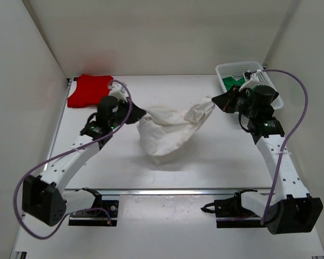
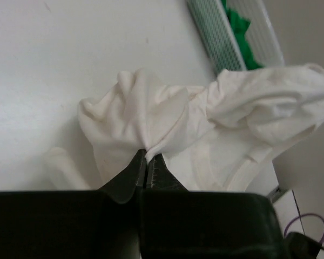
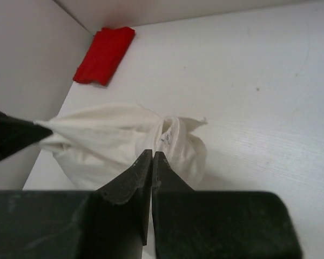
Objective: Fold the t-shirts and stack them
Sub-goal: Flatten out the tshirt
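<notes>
White t-shirt point(image 1: 167, 132): mid-table, crumpled, and slung between the two grippers. Its ends are lifted and its belly sags onto the table point(image 1: 205, 167) on the near side.
Left gripper point(image 2: 147, 162): clenched tight on a pinch of cloth at the shirt's left end, with folds fanning out from the fingertips in the wrist view.
Right gripper point(image 3: 152, 159): fingers pressed together on the shirt's right end, which looks to be a bunched edge. It is raised just near of the basket.
Red t-shirt point(image 1: 89, 90): already folded flat, parked in the far-left corner, close to the left gripper.
Green t-shirt point(image 1: 233, 83): waiting in the white mesh basket point(image 1: 237, 66) at far right, unfolded as far as I can tell.
Step in hand: by my read this is the second shirt. Both arms have a hold and the job now is to spread it out, not fold it yet.
Next move calls for: drawing the two ends apart, left and right, then up, so the bundle opens and hangs flat before it is laid down smooth.
Doubtful: whether these pinches sit on matching corners. The cloth is too bunched to say, so a regrasp may be needed.
</notes>
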